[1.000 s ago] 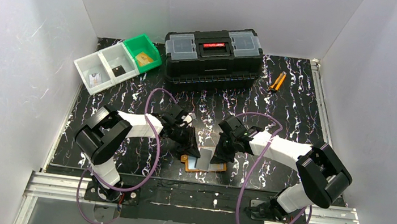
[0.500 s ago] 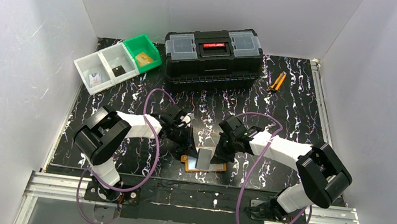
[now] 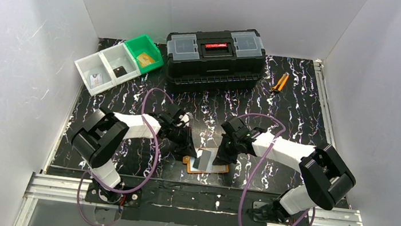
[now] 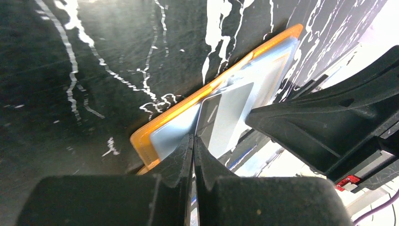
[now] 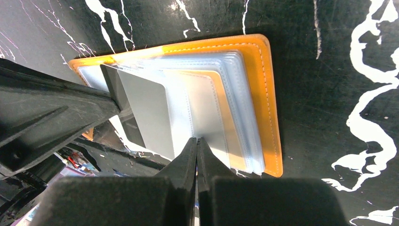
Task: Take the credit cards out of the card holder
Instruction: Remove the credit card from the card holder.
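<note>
— Where is the card holder (image 5: pixel 268 117)?

— It lies open and flat on the worktop (image 5: pixel 329 47), under the fingertips of both hands. One grey card (image 5: pixel 146 113) lies over the clear pockets (image 5: pixel 207 94).

— Which hand has it?

— The left hand (image 4: pixel 193 141). Its fingers are pressed together, and the near edge of the card seems pinched between the tips. The card lies straight ahead of this hand, toward the other one. Its long axis seems to run across the fingers, not along them. So I think the pull must go backward, along the fingers.

— And the right hand (image 5: pixel 197 143)?

— Clenched too, but grasping nothing. Its tips press on the pockets just beside the card, on the side away from the left hand. I judge that it pins the holder.

— What is hidden?

— The pinch itself, since the fingers cover it. I also cannot tell if the card's far end sits in a pocket, or whether the tan patch beyond is another card.
</note>
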